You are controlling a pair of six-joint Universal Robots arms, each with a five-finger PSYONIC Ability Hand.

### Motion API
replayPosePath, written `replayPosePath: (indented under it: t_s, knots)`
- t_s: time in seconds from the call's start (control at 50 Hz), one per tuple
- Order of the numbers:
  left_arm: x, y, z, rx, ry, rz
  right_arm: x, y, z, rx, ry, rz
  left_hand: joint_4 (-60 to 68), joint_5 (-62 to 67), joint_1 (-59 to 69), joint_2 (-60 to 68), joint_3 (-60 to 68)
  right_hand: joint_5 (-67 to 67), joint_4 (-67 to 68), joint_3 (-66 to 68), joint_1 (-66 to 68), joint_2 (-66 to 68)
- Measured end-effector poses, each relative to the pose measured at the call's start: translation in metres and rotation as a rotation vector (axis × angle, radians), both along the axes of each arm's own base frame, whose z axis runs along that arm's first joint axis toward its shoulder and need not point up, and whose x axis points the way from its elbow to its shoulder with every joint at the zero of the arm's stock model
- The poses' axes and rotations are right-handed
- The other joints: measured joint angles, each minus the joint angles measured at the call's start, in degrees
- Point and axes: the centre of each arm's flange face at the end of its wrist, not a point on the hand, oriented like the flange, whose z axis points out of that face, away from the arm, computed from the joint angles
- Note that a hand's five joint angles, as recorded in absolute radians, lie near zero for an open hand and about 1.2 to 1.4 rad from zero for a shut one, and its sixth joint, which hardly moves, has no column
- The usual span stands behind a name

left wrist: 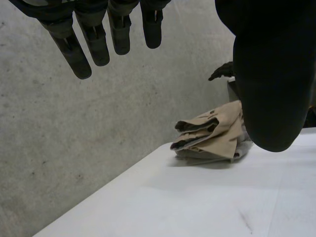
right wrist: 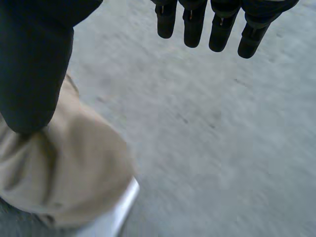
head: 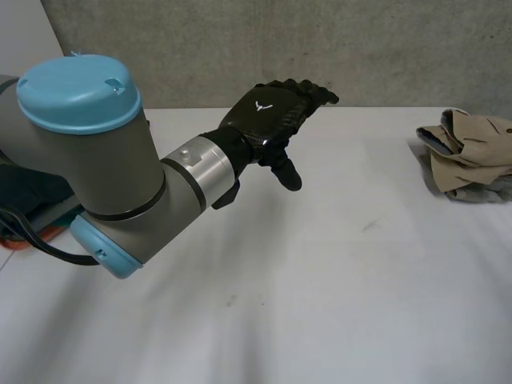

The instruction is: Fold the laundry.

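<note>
Laundry (head: 468, 156) lying as a folded stack at the far right of the white surface (head: 320, 280), close to its right edge. The laundry is folded. A tan piece makes up most of it, folded into loose layers with dark openings between the folds, and a grey layer (head: 490, 190) shows beneath it on the near side. How many garments it holds cannot be told.

The left hand (head: 268, 120) hangs over the far middle of the surface, well apart from the stack. Its fingers (left wrist: 74, 54) are straight and spread from the thumb, with nothing in them. The right hand (right wrist: 34, 59) is moving through the air near the tan cloth. Its fingers (right wrist: 192, 29) are likewise extended and it has hold of nothing.

Likely hazards:
- Because the stack sits so near the edge, a sideways push from either hand could slide it off the surface.
- Because the layers are folded and stacked, a pinch into the middle would probably lift several folds together and disturb the stack.
- The long reach needed by the left hand could drag cloth rather than lift it.
</note>
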Motion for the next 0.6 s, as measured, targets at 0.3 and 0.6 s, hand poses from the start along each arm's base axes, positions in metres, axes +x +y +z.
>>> replayPosePath:
  t_s: [0.3,0.6]
  knots:
    - [0.006,0.021,0.054,-0.106,0.102,-0.024,-0.009,0.040,0.101,0.022,0.356,-0.521,-0.06,-0.09,-0.14,0.00,0.00,0.00,0.00,0.00,0.00,0.00]
    - [0.090,-0.029,0.109,-0.231,0.209,0.312,0.242,0.140,0.129,-0.338,0.183,0.173,-0.28,-0.50,-0.19,-0.27,-0.11,0.00,0.00,0.00,0.00,-0.02]
